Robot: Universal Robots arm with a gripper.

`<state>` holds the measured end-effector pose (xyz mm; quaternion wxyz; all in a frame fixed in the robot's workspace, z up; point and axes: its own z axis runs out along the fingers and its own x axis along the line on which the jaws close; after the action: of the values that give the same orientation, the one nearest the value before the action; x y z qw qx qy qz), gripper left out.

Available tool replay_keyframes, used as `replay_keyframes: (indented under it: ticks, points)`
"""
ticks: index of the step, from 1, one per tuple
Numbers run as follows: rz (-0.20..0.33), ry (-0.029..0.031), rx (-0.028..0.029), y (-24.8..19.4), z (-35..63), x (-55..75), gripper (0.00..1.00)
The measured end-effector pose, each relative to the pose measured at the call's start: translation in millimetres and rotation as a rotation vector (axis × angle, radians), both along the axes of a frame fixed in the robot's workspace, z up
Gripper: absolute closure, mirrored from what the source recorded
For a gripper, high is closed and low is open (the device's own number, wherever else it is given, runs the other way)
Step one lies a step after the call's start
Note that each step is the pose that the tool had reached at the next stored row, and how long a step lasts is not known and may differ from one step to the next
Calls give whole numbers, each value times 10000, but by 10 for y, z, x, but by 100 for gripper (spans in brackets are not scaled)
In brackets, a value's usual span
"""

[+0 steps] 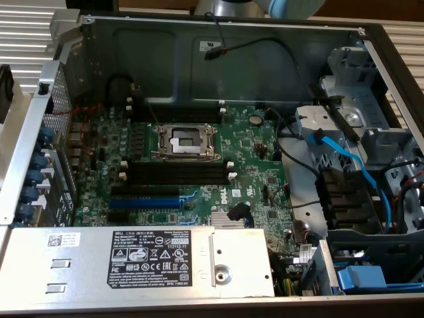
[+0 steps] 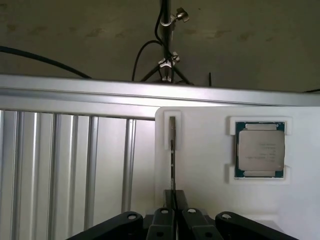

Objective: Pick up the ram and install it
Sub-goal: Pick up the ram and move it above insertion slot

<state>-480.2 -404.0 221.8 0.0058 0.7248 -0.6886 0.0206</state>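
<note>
Overall, the open computer case holds a green motherboard with long black memory slots. Just ahead of the pincer lies a white tray. The ram stands on edge in a slot of that tray, its middle clamped between the pincer's closed-in fingers. A square processor chip rests in the tray, off to one side of the pincer.

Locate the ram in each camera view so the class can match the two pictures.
Wrist view: the ram stands on edge in a slot of the white tray, its middle held in the gripper.
Exterior view: the computer's black memory slots hold no stick.
Shared landmark: the ribbed metal tabletop, also beside the tray.
</note>
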Motion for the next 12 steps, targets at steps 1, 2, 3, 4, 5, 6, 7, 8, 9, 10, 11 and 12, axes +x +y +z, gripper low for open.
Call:
replay_keyframes:
  ticks: [1, 2, 3, 4, 5, 6, 7, 8, 9, 10, 11, 12]
  points:
    - [-1, -1, 0, 3, 15, -1, 88]
    - [-2, -1, 1, 7, 30, -2, 88]
    - [-2, -2, 2, 12, 45, -2, 88]
    - [-1, -2, 3, 16, 57, -3, 88]
    - [0, -2, 5, 19, 68, -3, 88]
    - [0, -2, 7, 24, 77, -4, 88]
    - [0, -1, 7, 26, 86, -5, 88]
    - [0, 0, 7, 28, 94, -5, 88]
    - [0, 0, 7, 28, 96, -8, 88]
    - [-1, -1, 7, 29, 98, -10, 88]
    - [0, 0, 7, 29, 107, -12, 88]
    - [0, 0, 7, 29, 121, -15, 88]
